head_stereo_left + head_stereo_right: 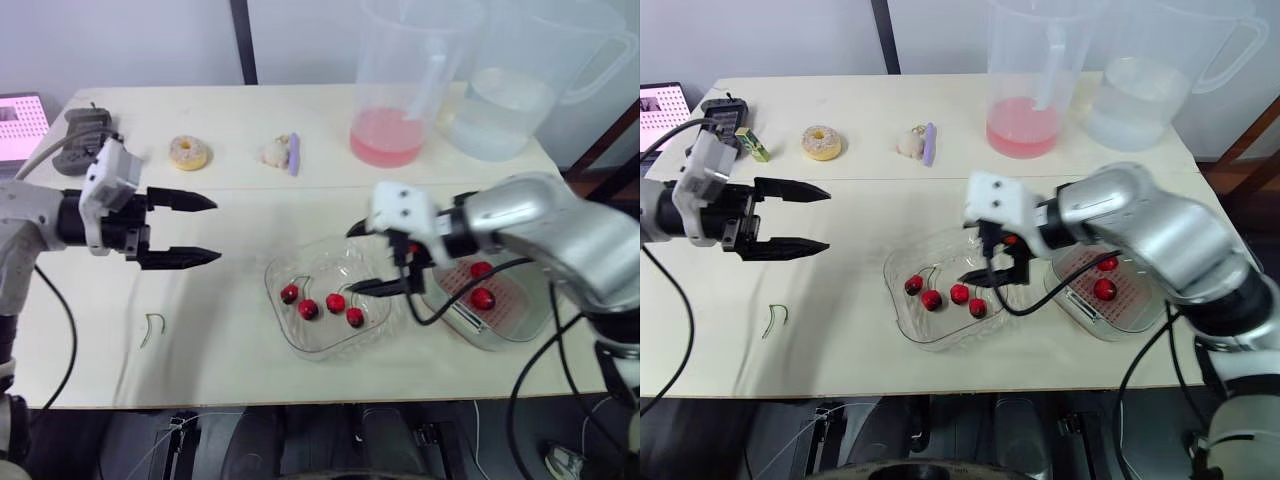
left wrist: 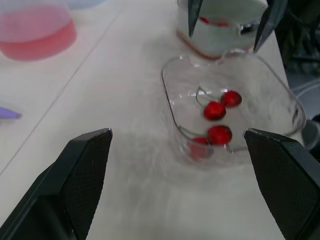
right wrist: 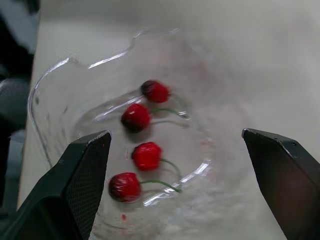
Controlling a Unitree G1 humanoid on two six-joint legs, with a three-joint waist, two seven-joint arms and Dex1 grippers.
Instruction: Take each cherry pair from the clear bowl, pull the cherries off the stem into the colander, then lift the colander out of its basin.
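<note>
The clear bowl sits at the table's front centre and holds two stemmed pairs of red cherries. To its right, a pink colander rests in a pale basin with two loose cherries inside. My right gripper is open and hovers over the bowl's right edge, with the cherries just below its fingers. My left gripper is open and empty, well left of the bowl.
A bare green stem lies near the front left. At the back stand a pitcher with pink liquid and one with water. A donut, a pale lump with a purple stick and a grey device lie along the back left.
</note>
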